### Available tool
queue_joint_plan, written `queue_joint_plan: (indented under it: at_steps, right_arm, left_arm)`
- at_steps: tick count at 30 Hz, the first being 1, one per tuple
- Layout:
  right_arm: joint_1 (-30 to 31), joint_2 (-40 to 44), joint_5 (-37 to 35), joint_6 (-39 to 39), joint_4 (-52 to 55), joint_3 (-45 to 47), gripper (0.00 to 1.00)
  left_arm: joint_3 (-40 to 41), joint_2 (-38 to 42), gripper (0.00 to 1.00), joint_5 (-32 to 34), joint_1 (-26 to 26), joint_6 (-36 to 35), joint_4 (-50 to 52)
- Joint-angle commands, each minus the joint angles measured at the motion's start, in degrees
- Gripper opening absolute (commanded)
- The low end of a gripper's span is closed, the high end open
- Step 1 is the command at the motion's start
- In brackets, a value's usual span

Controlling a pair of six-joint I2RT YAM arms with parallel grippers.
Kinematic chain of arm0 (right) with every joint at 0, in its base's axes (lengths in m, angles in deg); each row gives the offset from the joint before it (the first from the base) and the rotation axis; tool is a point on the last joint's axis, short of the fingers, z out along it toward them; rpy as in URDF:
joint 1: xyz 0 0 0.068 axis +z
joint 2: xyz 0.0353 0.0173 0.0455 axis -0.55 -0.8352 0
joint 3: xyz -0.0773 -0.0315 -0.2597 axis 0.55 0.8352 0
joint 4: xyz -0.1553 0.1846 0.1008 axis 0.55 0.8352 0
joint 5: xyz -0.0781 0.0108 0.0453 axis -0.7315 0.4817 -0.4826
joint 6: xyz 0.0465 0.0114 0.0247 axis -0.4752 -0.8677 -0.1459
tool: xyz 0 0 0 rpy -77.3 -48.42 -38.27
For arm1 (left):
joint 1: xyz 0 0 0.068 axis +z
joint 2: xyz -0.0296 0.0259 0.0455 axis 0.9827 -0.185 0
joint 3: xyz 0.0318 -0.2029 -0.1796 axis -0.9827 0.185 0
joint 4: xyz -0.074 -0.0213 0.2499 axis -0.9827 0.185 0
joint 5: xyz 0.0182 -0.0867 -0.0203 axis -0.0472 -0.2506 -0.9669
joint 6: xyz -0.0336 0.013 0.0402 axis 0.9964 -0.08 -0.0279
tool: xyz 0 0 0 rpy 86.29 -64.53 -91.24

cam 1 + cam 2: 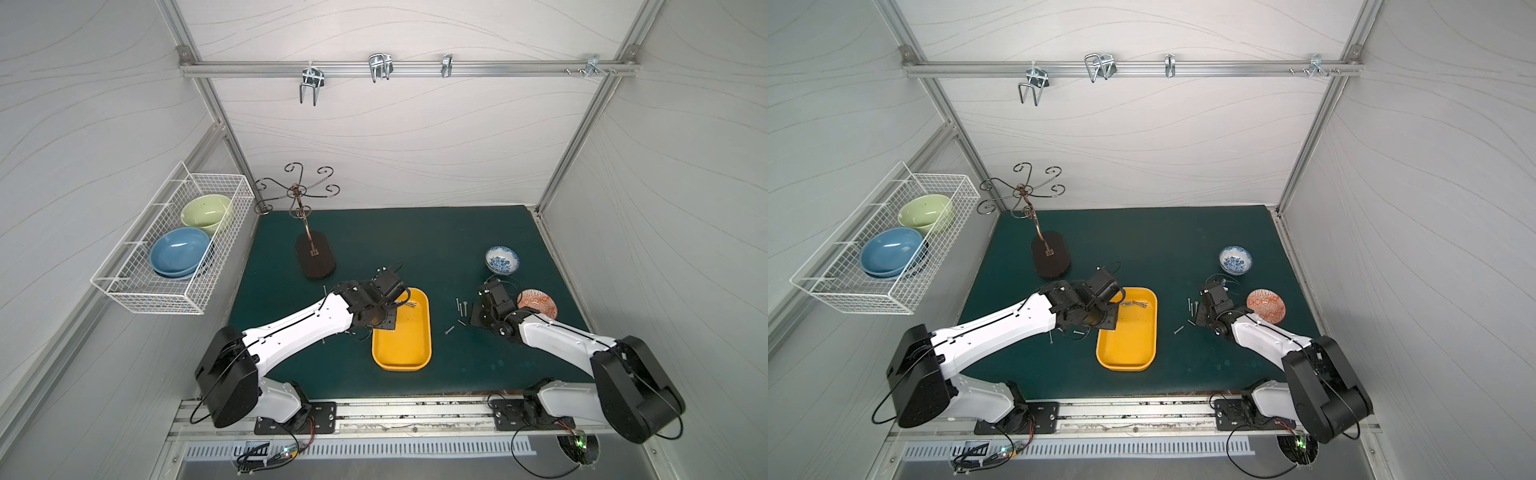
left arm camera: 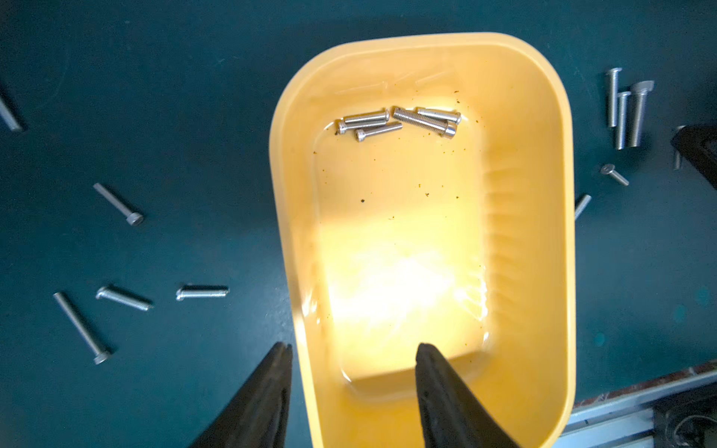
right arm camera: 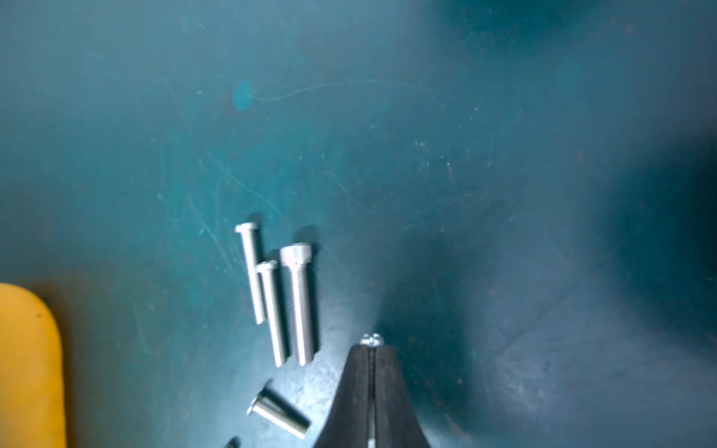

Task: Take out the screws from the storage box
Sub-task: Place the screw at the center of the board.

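Basket (image 1: pixel 124 299) of white wire hangs on the left wall, with a green bowl (image 1: pixel 205 212) and a blue bowl (image 1: pixel 178 251) in it. A hooked stand (image 1: pixel 316 259) is near the back left corner of the mat (image 1: pixel 415 241).

Loose screws (image 2: pixel 118 203) lie scattered on the mat just left of the box (image 1: pixel 403 353). The box sits mid-mat, nearer the front edge, with its long sides running front to back. The left gripper (image 2: pixel 354 345) hangs over the box's left wall with its fingers (image 2: pixel 434 372) spread. One finger is outside the wall over the mat and the other is above the box floor, with nothing pinched. Five screws (image 2: pixel 399 122) lie bunched and touching on the box floor at its back end.

Right of the box, more screws (image 1: pixel 460 309) lie on the mat. In the right wrist view, three of them (image 3: pixel 273 314) lie side by side and a short one (image 3: pixel 279 417) lies apart from them. Just beside these, the right gripper (image 3: pixel 372 349) is low over the mat, its fingers pressed together on a screw (image 3: pixel 371 340) whose head pokes out at the tips.

A blue-and-white bowl (image 1: pixel 502 259) and a red patterned plate (image 1: pixel 538 303) stand near the mat's right edge.
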Motion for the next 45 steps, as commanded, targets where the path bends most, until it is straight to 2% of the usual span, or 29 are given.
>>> queue_joint_plan:
  at_steps: [1,6,9,15,21,28,34,38,40,43,45]
  right_arm:
    - [-0.63,-0.83,0.98,-1.16,-1.92,0.06,0.0]
    - [-0.78,-1.13,0.99,-1.03,-1.87,-0.21,0.0]
    - [-0.9,-1.17,1.53,-0.77,-1.88,-0.22,0.06]
    - [-0.87,-1.16,2.04,-0.89,-1.7,-0.03,0.08]
    - [-0.9,-0.67,2.44,-0.82,-1.62,0.14,0.15]
    - [-0.9,-0.08,2.51,-0.7,-1.44,0.32,0.24]
    - [-0.9,0.23,2.87,-0.45,-1.57,0.41,0.25]
    - [-0.87,0.27,3.0,-0.21,-1.68,0.5,0.25]
    - [-0.85,0.52,3.06,-0.24,-1.7,0.57,0.26]
    - [-0.85,1.32,3.6,0.37,-2.59,1.16,0.26]
    - [-0.89,2.75,3.73,0.46,-2.76,1.62,0.3]
  left_arm:
    - [-3.83,-3.46,0.55,1.42,-0.32,-1.7,-1.65]
    - [-6.03,-7.64,0.55,-0.41,-0.55,-2.28,-3.94]
    - [-7.67,-10.07,0.56,0.13,-0.84,-3.35,-4.93]
    - [-12.66,-17.02,0.57,-1.6,-1.02,-1.75,-4.98]
    - [-15.27,-20.99,0.6,-2.13,-1.02,6.79,-5.48]
    - [-13.06,-20.0,0.63,-3.44,-0.93,17.81,-10.53]
    - [-14.04,-20.94,0.64,-2.46,-0.69,28.31,-8.2]
    - [-15.52,-21.87,0.64,-0.82,-0.44,31.95,-5.31]
    - [-15.51,-22.1,0.83,-0.58,-0.19,33.6,-5.36]
    - [-16.47,-23.45,0.91,-1.67,0.31,33.77,-6.79]
    - [-17.34,-25.53,0.91,-4.4,1.43,34.11,-7.65]
